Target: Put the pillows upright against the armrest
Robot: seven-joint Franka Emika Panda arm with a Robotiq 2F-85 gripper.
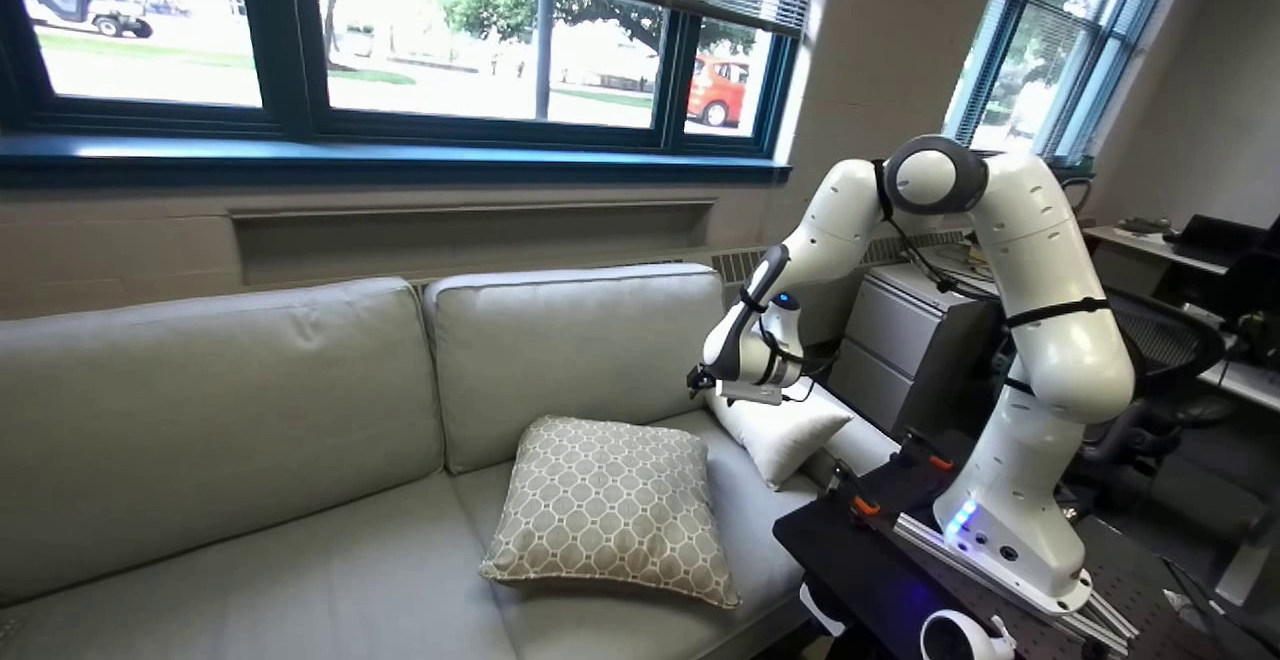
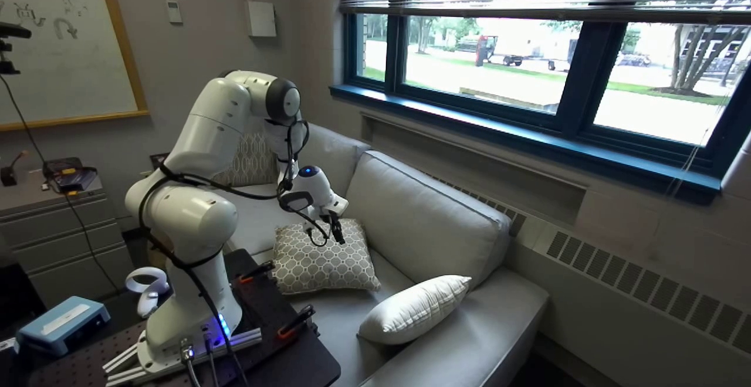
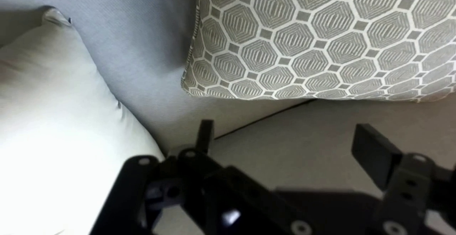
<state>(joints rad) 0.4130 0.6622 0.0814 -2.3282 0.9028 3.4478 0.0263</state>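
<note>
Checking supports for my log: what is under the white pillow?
Both exterior views show the sofa seat beside the white pillow; whatever lies directly beneath it is covered.

White pillow (image 2: 416,308): tilted, beside armrest (image 2: 501,322) | honeycomb-patterned pillow (image 1: 610,510): lying, apart from armrest | wavy-patterned pillow (image 2: 255,161): partly hidden, farthest from armrest

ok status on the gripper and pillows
Gripper open, empty. Patterned pillow on the seat, not at the armrest; white pillow tilted by the armrest. Nothing apparent in the way.

The rounded white arm (image 1: 1035,240) has dark joint rings (image 2: 276,101), a black cable (image 2: 185,266), blue lights (image 2: 223,323) and black fingers (image 3: 374,155).
</note>
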